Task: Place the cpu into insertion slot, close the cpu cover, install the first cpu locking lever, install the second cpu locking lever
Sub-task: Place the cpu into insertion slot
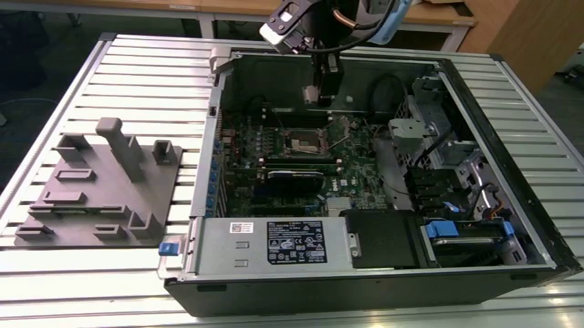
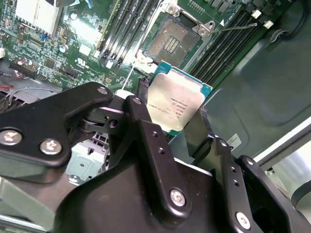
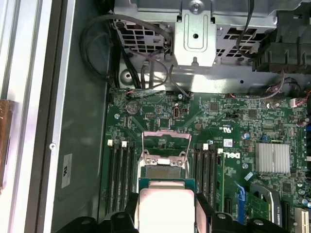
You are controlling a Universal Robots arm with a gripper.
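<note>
The black metal jaws are closed on the cpu (image 2: 179,99), pinching two opposite edges, so the gripper (image 2: 170,119) carries it clear of everything else. The cpu is a flat square chip: a dull silver-grey lid with rounded corners and faint print, set on a thin green carrier that shows as a rim around the lid. In the first wrist view the same pale matte lid (image 3: 166,206) sits between the dark fingers (image 3: 130,216). The slot (image 2: 172,41) lies apart from the chip and open, a dark square bed of fine contacts inside a bright metal rim. The cover (image 3: 165,133), a thin silvery frame with a window through its middle, stands raised at the slot's far edge. A slim wire lever (image 2: 235,26) sticks out beside the slot. Long narrow black memory slots (image 3: 121,170) run along both sides, on a green board (image 3: 218,116) crowded with small parts and a ribbed silver heatsink (image 3: 273,158). In the exterior view the slot (image 1: 306,142) is at six o'clock from the gripper (image 1: 324,85), inside a black open case (image 1: 365,290). The case lies on a ribbed metal table (image 1: 155,75), with a grey moulded fixture (image 1: 100,198) at its nine o'clock.
</note>
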